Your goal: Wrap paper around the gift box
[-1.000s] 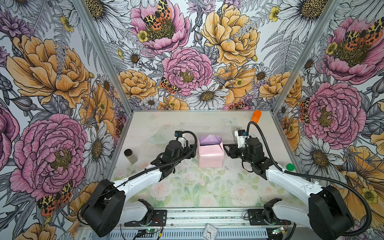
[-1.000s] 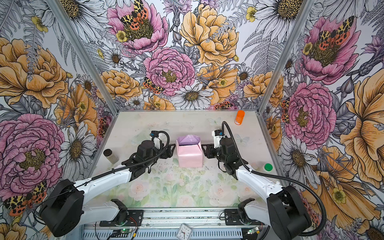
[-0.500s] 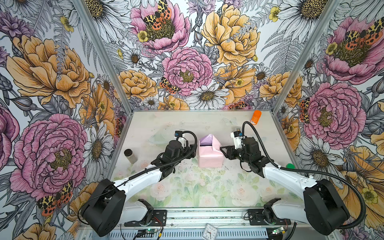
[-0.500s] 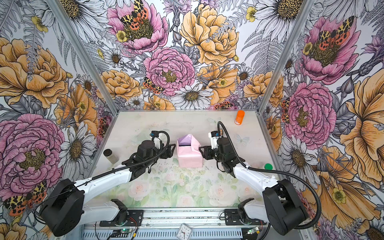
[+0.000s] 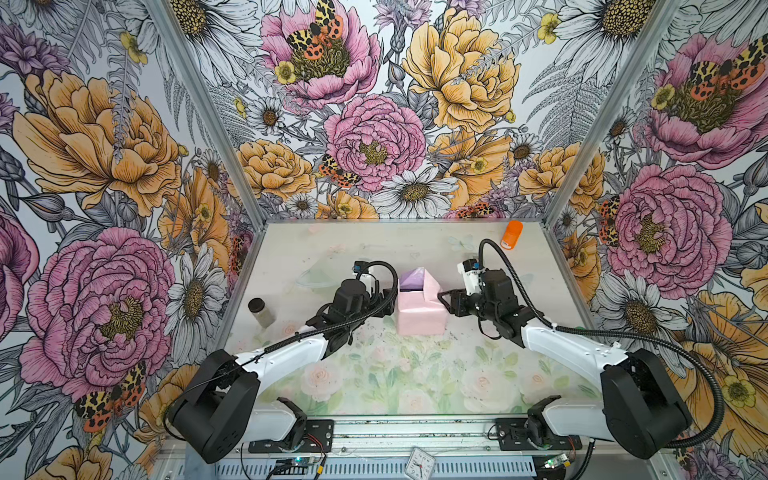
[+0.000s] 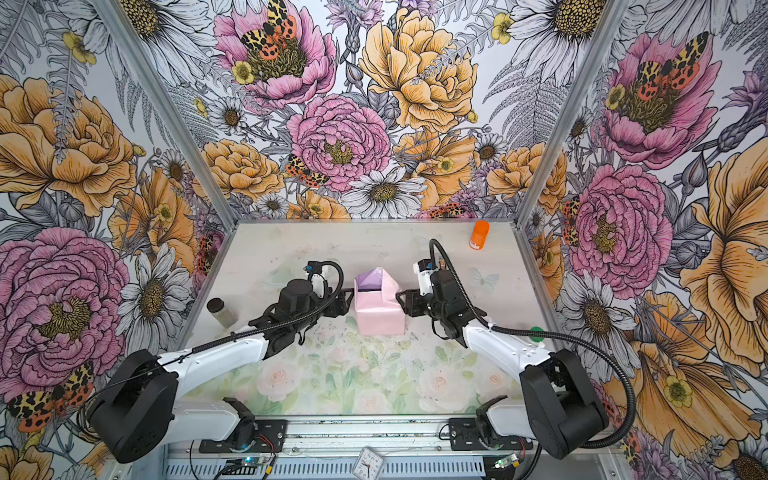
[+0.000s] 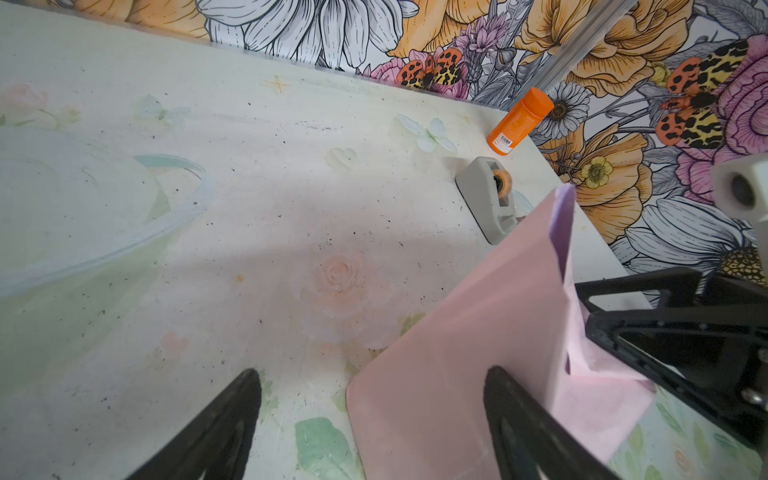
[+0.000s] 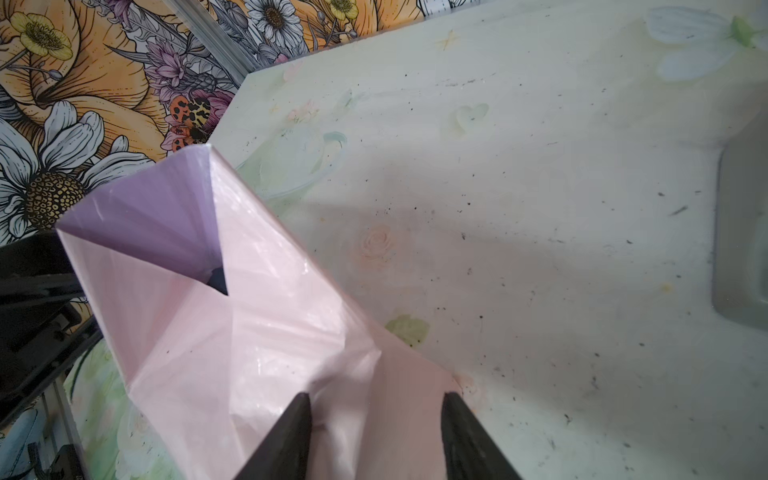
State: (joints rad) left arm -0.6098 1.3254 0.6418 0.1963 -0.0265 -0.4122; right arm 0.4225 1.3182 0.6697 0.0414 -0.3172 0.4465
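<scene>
Mid-frame, the paper [image 5: 419,316] is likely propped up round the gift box [image 8: 219,283] by the open left gripper [image 7: 372,374] and half-open right gripper [image 8: 376,397].

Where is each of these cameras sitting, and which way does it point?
Top views: high over the robot's base, looking down at the table; left arm and right arm show, flanking the paper.
Left wrist: rides the left arm, facing past the left gripper toward the tape dispenser and orange bottle.
Right wrist: rides the right arm, facing past the right gripper over the paper.
Shared: both wrist views show the paper.
</scene>
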